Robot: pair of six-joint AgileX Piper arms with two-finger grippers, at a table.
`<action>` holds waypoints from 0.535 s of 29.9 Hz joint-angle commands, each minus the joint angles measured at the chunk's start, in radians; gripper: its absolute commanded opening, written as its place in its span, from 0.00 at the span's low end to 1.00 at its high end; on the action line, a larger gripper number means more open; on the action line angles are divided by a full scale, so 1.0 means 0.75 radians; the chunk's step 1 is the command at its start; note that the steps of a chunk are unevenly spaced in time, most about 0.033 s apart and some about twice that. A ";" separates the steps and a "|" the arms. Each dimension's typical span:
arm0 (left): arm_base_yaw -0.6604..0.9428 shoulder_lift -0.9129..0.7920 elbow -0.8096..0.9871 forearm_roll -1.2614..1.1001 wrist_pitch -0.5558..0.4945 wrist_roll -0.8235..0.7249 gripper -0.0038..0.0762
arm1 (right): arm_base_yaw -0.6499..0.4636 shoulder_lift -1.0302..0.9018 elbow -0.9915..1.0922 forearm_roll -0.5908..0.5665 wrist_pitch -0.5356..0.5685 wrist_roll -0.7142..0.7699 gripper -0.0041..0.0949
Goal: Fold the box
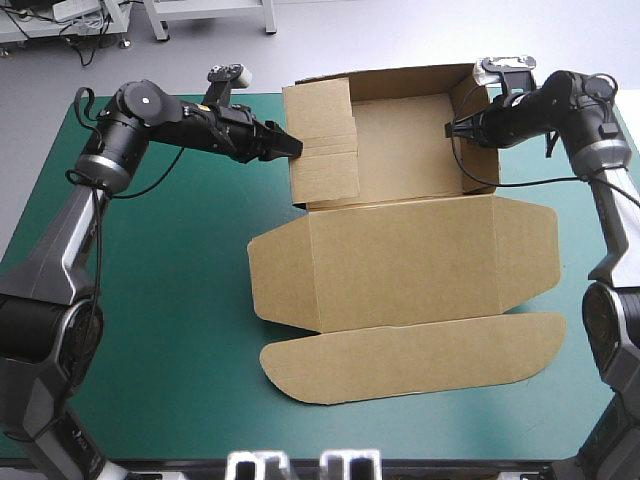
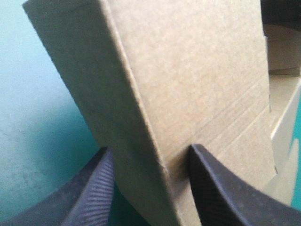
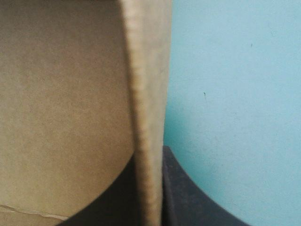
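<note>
The right gripper [image 1: 453,128] pinches a side wall of the box [image 1: 400,245] and the left gripper is still part open around the other; best to fold both slowly, together.

The wide flat table with the teal-green cover [image 1: 180,330] is lit evenly from above, and the shadows on it are soft. Beyond the table's far edge, behind the left gripper [image 1: 297,148], there is a smooth pale grey floor [image 1: 400,30]. On this floor, further behind the same gripper and toward its outer side, stand the white metal legs of a frame [image 1: 160,22]. Thin black cables [image 1: 85,45] lie in loose loops beside them.
</note>
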 commanded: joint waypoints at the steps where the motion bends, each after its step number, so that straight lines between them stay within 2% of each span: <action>1: -0.078 -0.069 -0.081 0.089 -0.125 -0.097 0.49 | 0.031 -0.067 -0.040 0.076 -0.071 0.026 0.02; 6: -0.155 -0.069 -0.088 0.229 -0.273 -0.249 0.49 | 0.088 -0.067 -0.040 0.050 -0.100 0.086 0.02; 16: -0.268 -0.069 -0.088 0.850 -0.336 -0.713 0.48 | 0.118 -0.067 -0.040 0.182 -0.123 0.097 0.02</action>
